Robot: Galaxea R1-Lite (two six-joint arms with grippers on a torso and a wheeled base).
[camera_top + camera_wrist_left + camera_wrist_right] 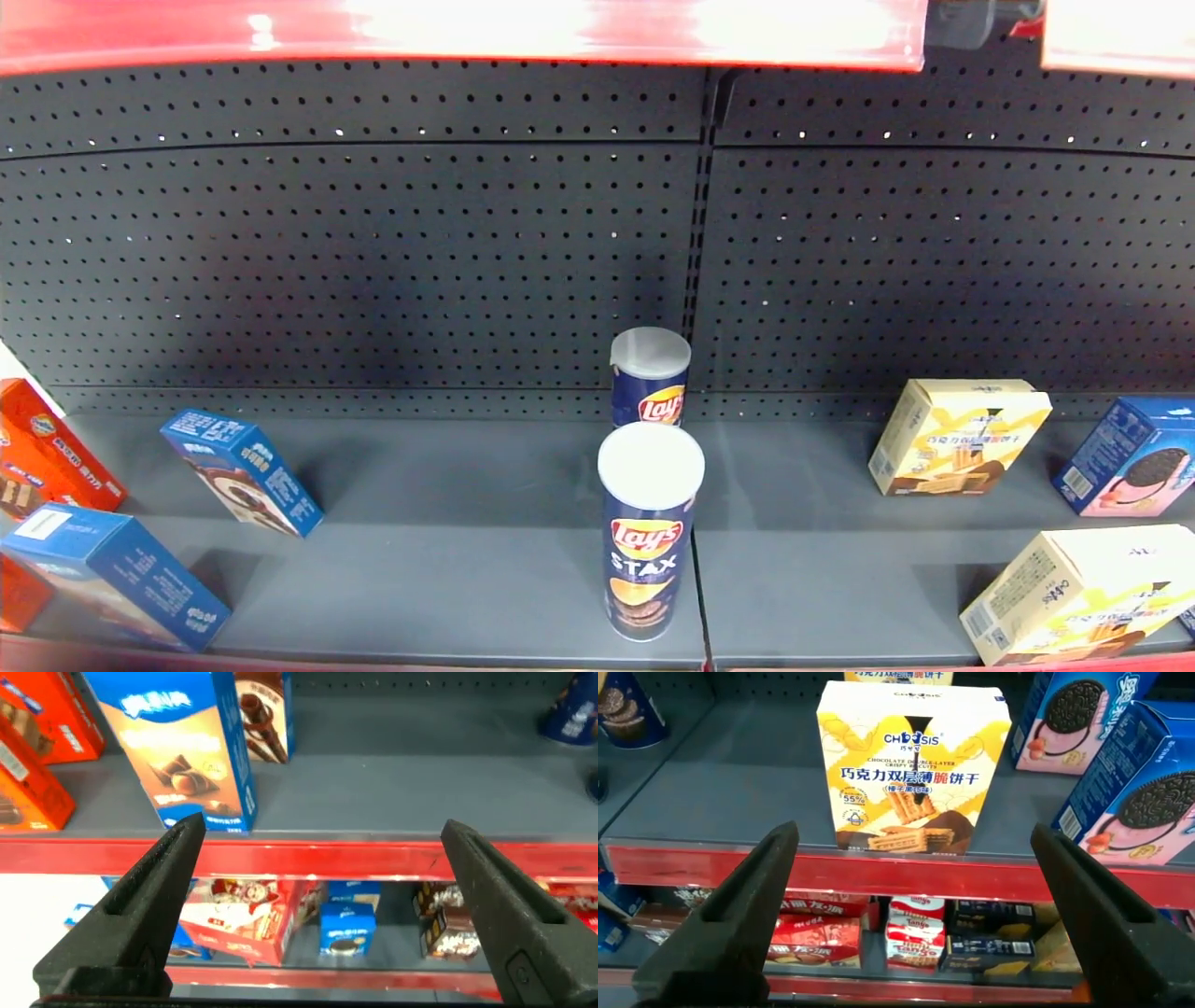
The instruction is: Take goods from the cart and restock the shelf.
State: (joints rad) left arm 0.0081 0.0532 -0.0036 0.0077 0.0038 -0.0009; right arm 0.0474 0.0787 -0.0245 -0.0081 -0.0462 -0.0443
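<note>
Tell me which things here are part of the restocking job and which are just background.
Job: shelf; front chip can; rear chip can; yellow biscuit box; left gripper and right gripper, both open, empty.
Background: pegboard back panel; goods on the lower shelf.

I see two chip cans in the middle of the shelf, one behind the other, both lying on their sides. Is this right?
Not quite. The front chip can and the rear chip can are in the middle of the shelf, one behind the other, but both stand upright, as the head view shows.
</note>
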